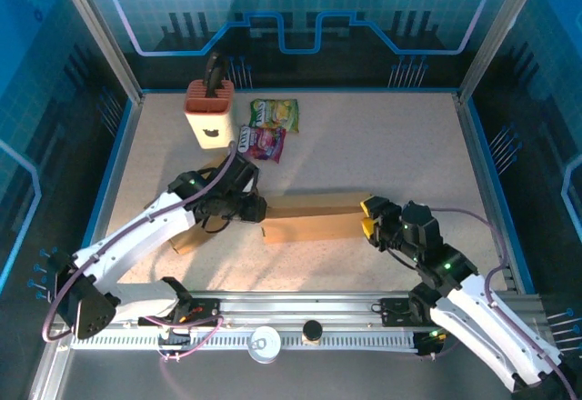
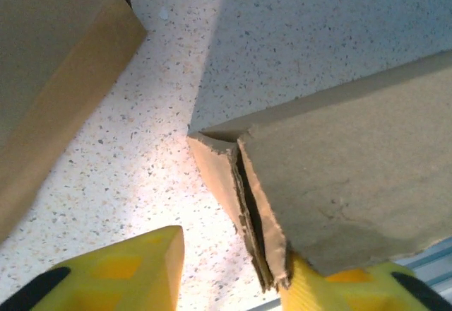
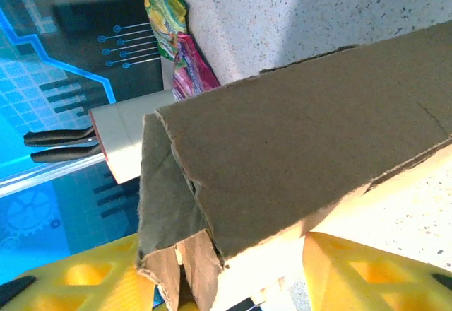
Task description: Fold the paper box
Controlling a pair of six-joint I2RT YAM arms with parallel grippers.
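Lying on speckled table [image 1: 382, 145], blue walls [image 1: 364, 9]: box [image 1: 314, 218]; left end effector [image 1: 257, 209] released, right end effector [image 1: 368, 216] unclear.

Seen from above, the left fingers [image 1: 255, 207] cover the box's [image 1: 318, 218] left end, and the right fingers [image 1: 370, 206] cover its right end. A second cardboard piece [image 1: 185, 239] lies mostly hidden under the left arm. The print on the snack packets [image 1: 273, 114] is too small to read. In the left wrist view, the box runs off the right edge, the cardboard piece off the left, and the bottom edge cuts both fingers. In the right wrist view, the box end hides the fingers' inner faces, so whether they press it cannot be told. It also covers part of the packets and the white holder [image 3: 127, 138].
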